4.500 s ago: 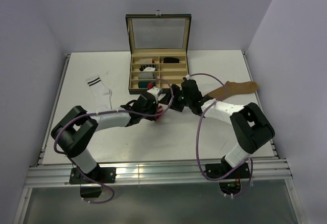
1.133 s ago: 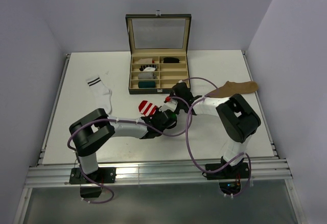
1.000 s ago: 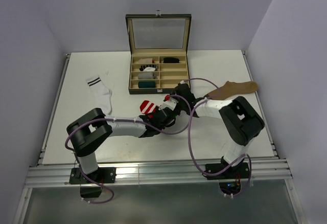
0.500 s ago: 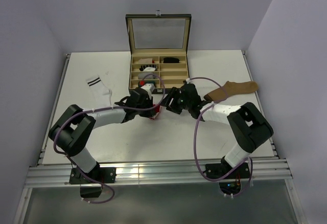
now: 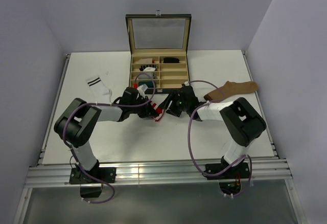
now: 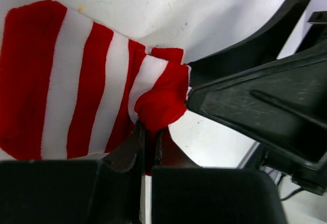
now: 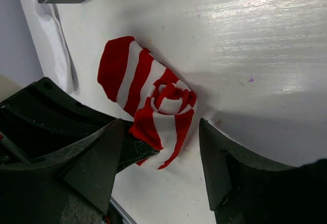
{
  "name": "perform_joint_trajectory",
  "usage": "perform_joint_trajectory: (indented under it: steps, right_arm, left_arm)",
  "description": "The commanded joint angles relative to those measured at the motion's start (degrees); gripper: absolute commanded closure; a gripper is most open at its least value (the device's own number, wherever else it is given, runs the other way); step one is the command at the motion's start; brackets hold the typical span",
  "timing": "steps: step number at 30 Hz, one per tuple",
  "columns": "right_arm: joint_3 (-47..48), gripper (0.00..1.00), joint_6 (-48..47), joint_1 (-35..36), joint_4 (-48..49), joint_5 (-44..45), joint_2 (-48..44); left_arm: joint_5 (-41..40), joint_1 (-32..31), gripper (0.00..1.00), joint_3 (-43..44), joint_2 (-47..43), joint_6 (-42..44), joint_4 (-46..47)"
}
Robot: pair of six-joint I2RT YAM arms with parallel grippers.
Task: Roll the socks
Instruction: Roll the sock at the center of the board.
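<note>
L jaws clamping together on red edge of striped sock [image 6: 76, 81], mid-surface [image 5: 214, 132], just in front of open box [image 5: 158, 32]. Sock lying partly rolled, coil end facing R arm. R jaws standing apart, straddling the coil. Tan sock [image 5: 232, 89] lying far R, white sock [image 5: 99, 90] far L.

A robot lab cell: bare pale walls [image 5: 219, 9] box in a white worktop [image 5: 204, 137] mounted on aluminium rails [image 5: 158, 175].
</note>
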Motion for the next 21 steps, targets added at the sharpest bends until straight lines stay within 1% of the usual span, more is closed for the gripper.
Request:
perform_joint_trajectory:
  steps: [1,5,8,11,12,14,15,16,17,18,19,20,21]
  right_arm:
    - [0.3,0.33,-0.1,0.4,2.2,1.2,1.2]
    - [1.0,0.35,-0.3,0.5,2.2,1.5,2.9]
    - [1.4,0.42,-0.6,0.5,2.2,1.7,4.1]
    - [1.9,0.53,-0.8,0.5,1.8,1.6,5.4]
    - [2.1,0.59,-0.9,0.5,1.6,1.6,5.7]
    - [2.4,0.67,-1.3,0.4,1.1,1.5,6.0]
    - [2.6,0.77,-1.4,0.5,0.7,1.4,6.1]
    - [2.8,0.83,-1.6,0.4,0.4,1.5,6.0]
    - [2.9,0.88,-1.9,0.5,-0.5,1.6,5.8]
    - [3.1,0.99,-2.1,0.5,-1.2,1.8,5.4]
    - [3.3,1.00,-2.8,0.5,-2.1,2.0,5.1]
    - [4.1,1.00,-3.1,0.5,-4.1,2.5,4.7]
    - [4.4,1.00,-3.7,0.5,-5.0,2.8,4.4]
  left_arm:
    - [2.3,0.1,0.99,-0.9,2.4,-1.9,-1.3]
    - [2.1,0.4,0.99,-0.6,3.2,-2.3,-2.0]
    - [2.2,0.5,0.99,-0.5,3.7,-2.5,-2.7]
    - [2.5,0.6,0.99,-0.3,4.2,-2.7,-2.7]
    - [2.5,0.6,0.99,-0.2,4.4,-2.6,-2.8]
    - [2.5,0.6,0.99,0.1,4.5,-2.4,-3.1]
    - [2.4,0.6,0.99,0.3,4.3,-2.2,-3.3]
    - [2.0,0.6,0.98,0.2,4.1,-1.7,-3.5]
    - [1.6,0.6,0.92,0.2,3.6,-1.3,-3.8]
    - [0.4,0.6,0.88,0.1,2.6,-0.9,-4.2]
    - [-0.6,0.6,0.84,0.1,1.7,0.3,-4.8]
    - [-1.6,0.5,0.75,0.0,0.8,1.0,-5.3]
    - [-4.5,0.4,0.71,0.0,-1.3,2.4,-5.9]
